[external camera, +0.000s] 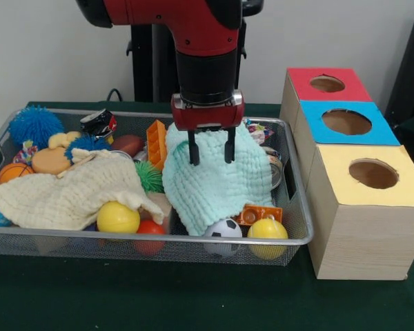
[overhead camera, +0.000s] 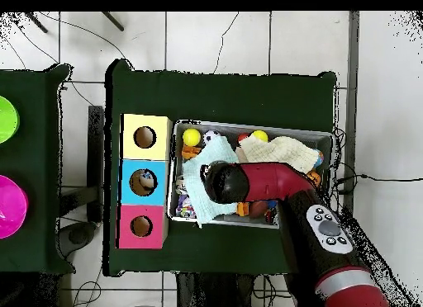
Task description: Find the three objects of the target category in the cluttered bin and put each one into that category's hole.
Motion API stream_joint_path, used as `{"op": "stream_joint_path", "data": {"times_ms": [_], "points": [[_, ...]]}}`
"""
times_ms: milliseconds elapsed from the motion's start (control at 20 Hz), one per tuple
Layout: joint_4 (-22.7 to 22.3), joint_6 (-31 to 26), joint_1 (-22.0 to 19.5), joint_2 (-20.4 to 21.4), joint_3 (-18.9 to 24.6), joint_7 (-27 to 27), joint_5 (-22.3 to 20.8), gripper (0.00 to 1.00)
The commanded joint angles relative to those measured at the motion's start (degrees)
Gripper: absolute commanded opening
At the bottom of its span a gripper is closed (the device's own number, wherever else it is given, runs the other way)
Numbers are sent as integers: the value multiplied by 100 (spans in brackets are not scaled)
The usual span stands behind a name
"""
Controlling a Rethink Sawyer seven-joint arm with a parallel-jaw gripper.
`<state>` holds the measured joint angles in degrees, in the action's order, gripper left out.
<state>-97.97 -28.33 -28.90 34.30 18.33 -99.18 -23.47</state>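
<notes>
The wire mesh bin point(external camera: 298, 181) holds a pile of toys and two cloths; it also shows in the overhead view point(overhead camera: 327, 137). My gripper point(external camera: 211, 154) is open, its two black fingers point(external camera: 193, 149) spread and hanging down against the top of a mint green cloth point(external camera: 210, 187) in the bin's right half. In the overhead view the red arm point(overhead camera: 264, 181) hides the gripper. The hole point(external camera: 327, 83) in the red-topped box is the farthest of three boxes right of the bin; it also shows in the overhead view point(overhead camera: 141, 226).
A cream cloth point(external camera: 72, 191) covers the bin's left front. Around it lie yellow balls point(external camera: 117, 218), a soccer ball point(external camera: 223, 229), a blue spiky ball point(external camera: 34, 125), a green spiky ball point(external camera: 150, 175) and an orange block point(external camera: 156, 142). A blue-topped box point(external camera: 346, 122) and a yellow-topped box point(external camera: 373, 174) stand nearer.
</notes>
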Motion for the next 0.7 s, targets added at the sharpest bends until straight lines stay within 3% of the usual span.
{"op": "stream_joint_path", "data": {"times_ms": [50,700], "points": [[-67,-658,112,32,-91,42,-164,100],[-91,-935,617,-628,-697,-243,-195,100]]}}
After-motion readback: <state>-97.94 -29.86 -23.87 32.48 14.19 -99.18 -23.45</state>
